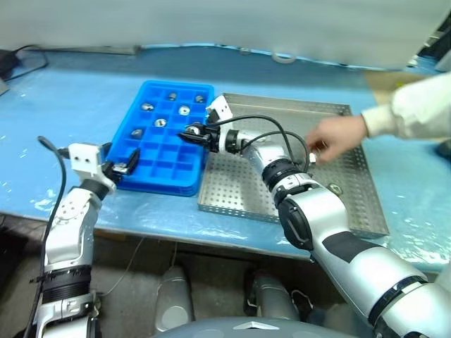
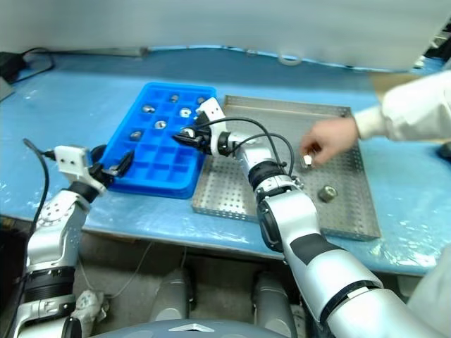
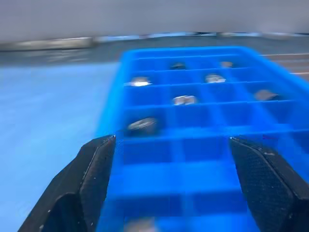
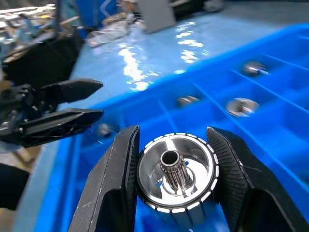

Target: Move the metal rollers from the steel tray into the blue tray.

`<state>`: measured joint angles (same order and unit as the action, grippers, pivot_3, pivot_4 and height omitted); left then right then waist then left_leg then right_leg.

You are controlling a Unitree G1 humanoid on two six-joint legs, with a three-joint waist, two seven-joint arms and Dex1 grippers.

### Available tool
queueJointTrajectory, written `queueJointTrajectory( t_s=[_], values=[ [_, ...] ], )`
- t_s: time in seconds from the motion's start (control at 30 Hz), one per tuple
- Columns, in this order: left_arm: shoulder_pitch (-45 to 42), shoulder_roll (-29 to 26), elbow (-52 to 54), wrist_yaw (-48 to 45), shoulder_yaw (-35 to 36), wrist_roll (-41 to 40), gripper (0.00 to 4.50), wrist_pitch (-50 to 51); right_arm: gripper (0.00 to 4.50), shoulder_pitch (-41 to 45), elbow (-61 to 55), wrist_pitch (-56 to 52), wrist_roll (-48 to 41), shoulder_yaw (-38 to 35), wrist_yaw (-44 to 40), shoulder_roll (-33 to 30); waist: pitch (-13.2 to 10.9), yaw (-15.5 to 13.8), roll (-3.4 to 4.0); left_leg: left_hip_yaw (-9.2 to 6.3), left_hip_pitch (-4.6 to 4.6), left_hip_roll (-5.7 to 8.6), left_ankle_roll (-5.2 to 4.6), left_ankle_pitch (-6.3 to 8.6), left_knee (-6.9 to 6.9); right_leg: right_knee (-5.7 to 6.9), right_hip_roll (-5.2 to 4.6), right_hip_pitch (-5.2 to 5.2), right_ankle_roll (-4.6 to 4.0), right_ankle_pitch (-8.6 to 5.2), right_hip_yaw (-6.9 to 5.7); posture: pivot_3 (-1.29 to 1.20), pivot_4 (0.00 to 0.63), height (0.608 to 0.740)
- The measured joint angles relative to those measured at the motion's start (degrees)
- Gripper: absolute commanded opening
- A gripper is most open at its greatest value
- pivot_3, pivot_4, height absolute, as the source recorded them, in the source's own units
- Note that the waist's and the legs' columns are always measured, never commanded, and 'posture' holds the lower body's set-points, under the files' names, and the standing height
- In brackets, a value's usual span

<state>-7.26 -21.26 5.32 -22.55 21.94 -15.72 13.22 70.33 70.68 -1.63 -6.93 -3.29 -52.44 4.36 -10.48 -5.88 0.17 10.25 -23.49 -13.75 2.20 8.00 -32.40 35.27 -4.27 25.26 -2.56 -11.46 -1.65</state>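
Carrying one roller [image 4: 176,174] clamped between the right fingers [image 4: 116,183] over the blue tray [image 1: 151,172] at frame centre-left, ready for an empty compartment, left fingers [image 3: 91,179] spread wide and empty at its near edge.

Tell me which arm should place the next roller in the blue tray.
Right. Its end effector already grips a roller over the blue tray; the left end effector is open and holds nothing.
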Motion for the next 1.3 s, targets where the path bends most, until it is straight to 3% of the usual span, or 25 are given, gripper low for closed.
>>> queueJointTrajectory(
  t_s=[0.1,0.23,0.43,0.77,1.3],
  values=[
    [2.99,0.44,3.49,2.07,1.23,-1.10,4.07,1.03,1.77,0.64,1.33,1.03,0.82,0.31,2.93,2.65,-0.01,-1.37,-0.01,-0.06,0.00,0.03,0.02,0.00,0.03,0.00,-0.03,-0.01,0.03,-0.01,0.01,0.24,0.150,0.740],
    [5.93,1.03,7.11,4.18,1.87,-2.54,4.07,2.10,1.77,0.97,3.96,2.31,3.59,0.69,14.15,4.42,-0.01,-2.31,-0.02,-0.15,0.05,0.08,0.20,-0.10,0.22,0.02,-0.02,0.00,0.07,-0.03,0.01,0.26,0.150,0.740],
    [7.35,1.25,8.58,5.33,1.21,-3.21,4.07,3.05,1.77,1.05,5.06,2.38,3.75,0.05,20.07,4.85,-0.01,-2.33,-0.03,-0.20,0.08,0.05,0.41,-0.23,0.51,0.05,0.05,0.17,0.13,-0.06,0.00,0.27,0.150,0.740],
    [9.57,1.86,10.50,6.66,0.09,-3.25,4.07,3.46,1.77,2.56,5.30,3.29,4.49,0.27,21.37,5.24,0.00,-2.15,-0.05,-0.20,-0.13,0.06,0.43,-0.23,0.51,0.05,0.07,0.40,0.22,-0.12,0.01,0.36,0.150,0.740],
    [21.60,7.04,20.84,13.63,2.71,-3.28,4.07,3.41,1.77,3.11,6.68,3.45,7.11,1.97,28.59,5.39,0.00,-4.23,-0.05,-0.25,-0.14,0.07,0.44,-0.23,0.56,0.05,0.06,0.41,0.28,-0.16,0.01,0.49,0.150,0.740]
  ],
)
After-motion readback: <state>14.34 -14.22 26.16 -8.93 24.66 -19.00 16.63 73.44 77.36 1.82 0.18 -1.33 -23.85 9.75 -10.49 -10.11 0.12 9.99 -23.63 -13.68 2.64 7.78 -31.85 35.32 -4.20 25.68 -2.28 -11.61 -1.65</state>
